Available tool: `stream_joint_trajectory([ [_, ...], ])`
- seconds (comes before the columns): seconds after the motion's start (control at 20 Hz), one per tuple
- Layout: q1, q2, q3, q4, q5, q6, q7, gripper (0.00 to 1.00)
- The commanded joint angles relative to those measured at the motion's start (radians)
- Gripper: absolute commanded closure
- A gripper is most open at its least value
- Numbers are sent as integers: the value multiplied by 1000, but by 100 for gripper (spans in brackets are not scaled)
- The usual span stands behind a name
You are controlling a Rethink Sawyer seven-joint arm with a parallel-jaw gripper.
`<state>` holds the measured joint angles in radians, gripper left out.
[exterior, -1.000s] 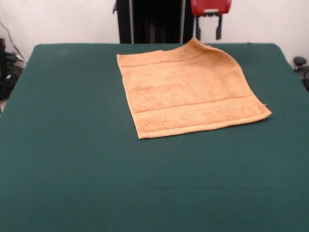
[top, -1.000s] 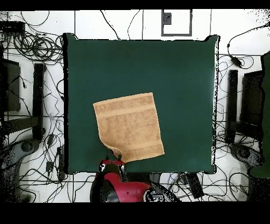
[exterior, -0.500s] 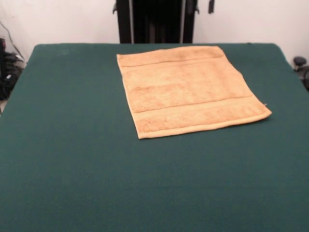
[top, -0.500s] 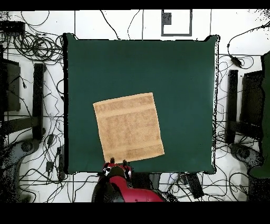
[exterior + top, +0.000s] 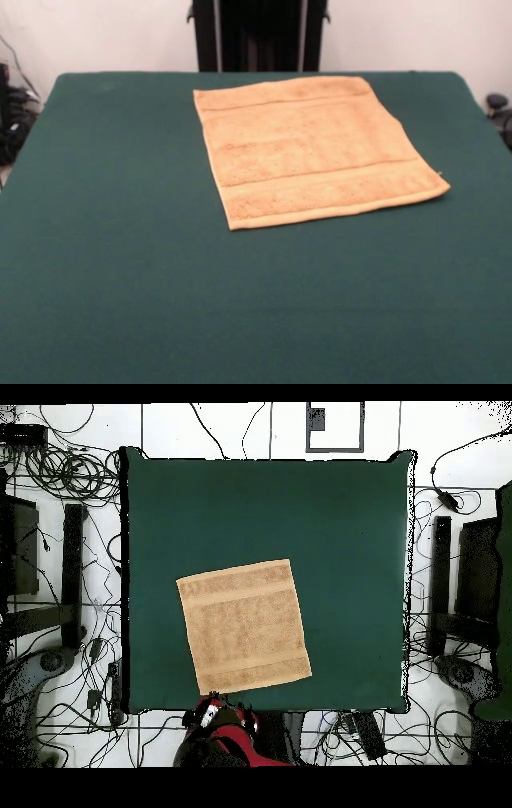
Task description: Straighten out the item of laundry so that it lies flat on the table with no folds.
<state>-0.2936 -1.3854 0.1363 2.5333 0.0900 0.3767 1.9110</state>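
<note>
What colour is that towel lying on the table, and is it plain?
Orange-tan towel, with woven border bands near two opposite edges; the front view shows it best.

One camera faces me across my table point(image 5: 120, 280); the other looks straight down, my base at bottom; both share the table.

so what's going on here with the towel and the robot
Nothing is handling the towel right now. It lies spread flat on the green table, toward the robot's side, with no folds showing. The red arm is drawn back past the table's edge, seen only from overhead, touching nothing. The straightening looks done.
</note>
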Motion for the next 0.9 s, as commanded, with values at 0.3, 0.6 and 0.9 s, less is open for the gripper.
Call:
stream_joint_trajectory([
  [0.3,91,175,-26,-314,-219,68,153,0],
  [0.6,63,204,-47,-411,-194,136,137,0],
  [0.9,18,206,-16,-474,-171,259,73,0],
])
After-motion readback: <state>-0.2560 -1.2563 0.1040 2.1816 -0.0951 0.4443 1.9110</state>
